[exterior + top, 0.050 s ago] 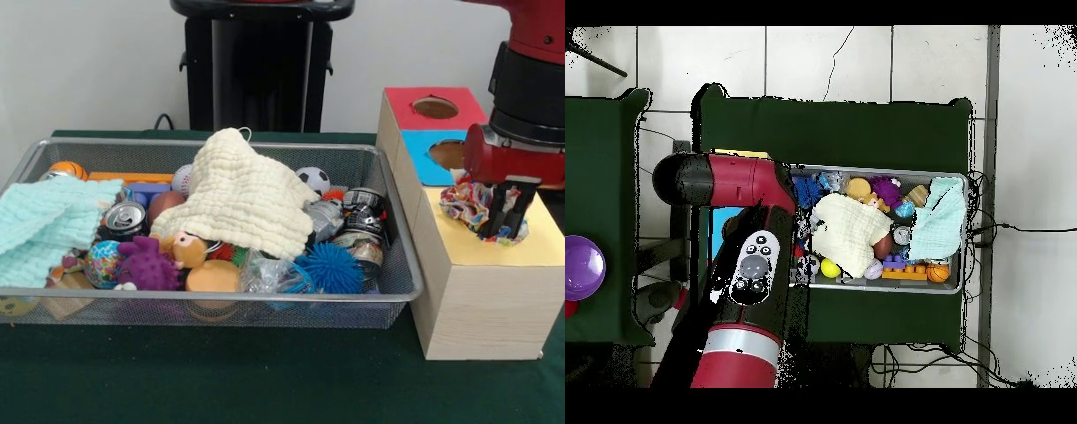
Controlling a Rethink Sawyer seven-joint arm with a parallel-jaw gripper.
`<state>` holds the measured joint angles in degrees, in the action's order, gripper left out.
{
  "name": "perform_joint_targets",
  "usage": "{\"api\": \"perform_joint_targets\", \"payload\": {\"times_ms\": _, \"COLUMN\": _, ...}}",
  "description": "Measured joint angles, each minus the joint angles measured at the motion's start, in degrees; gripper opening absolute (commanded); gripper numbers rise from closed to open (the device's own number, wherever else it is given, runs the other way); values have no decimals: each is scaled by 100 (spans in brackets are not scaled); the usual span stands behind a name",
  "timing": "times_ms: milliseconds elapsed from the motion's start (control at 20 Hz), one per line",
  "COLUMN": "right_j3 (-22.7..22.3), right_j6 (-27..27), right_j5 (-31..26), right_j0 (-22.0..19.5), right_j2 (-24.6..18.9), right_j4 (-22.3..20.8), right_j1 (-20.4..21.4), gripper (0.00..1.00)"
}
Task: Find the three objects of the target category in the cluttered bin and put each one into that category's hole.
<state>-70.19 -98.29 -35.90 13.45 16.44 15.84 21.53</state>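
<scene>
My gripper [505,216] hangs over the yellow section of the wooden sorting box [477,300], at the right of the front view. It is shut on a multicoloured patterned cloth [470,203], which bunches on the yellow top around the fingers and covers any hole there. Farther back on the box are a red section with a round hole [434,108] and a blue section with a hole [448,155]. In the overhead view the red arm [750,270] hides the gripper and most of the box.
The wire bin [212,296] holds a cream cloth [243,199], a mint cloth [44,225], a soda can [124,216], a small soccer ball [312,179], a blue spiky ball [328,267] and a purple spiky toy [146,263]. A purple bowl [580,268] sits apart.
</scene>
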Motion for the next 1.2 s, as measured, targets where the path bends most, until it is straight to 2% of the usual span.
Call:
{"api": "perform_joint_targets", "payload": {"times_ms": 450, "right_j3": 18, "right_j6": 0, "right_j5": -6, "right_j0": 4, "right_j2": -32, "right_j4": -202, "right_j1": 19, "gripper": 0}}
{"api": "perform_joint_targets", "payload": {"times_ms": 650, "right_j3": 106, "right_j6": 0, "right_j5": -174, "right_j0": 1, "right_j2": -31, "right_j4": -271, "right_j1": -19, "gripper": 0}}
{"api": "perform_joint_targets", "payload": {"times_ms": 850, "right_j3": 177, "right_j6": 0, "right_j5": -484, "right_j0": -17, "right_j2": -34, "right_j4": -405, "right_j1": -256, "gripper": 0}}
{"api": "perform_joint_targets", "payload": {"times_ms": 1200, "right_j3": 371, "right_j6": 0, "right_j5": -678, "right_j0": -159, "right_j2": -191, "right_j4": -411, "right_j1": -462, "gripper": 0}}
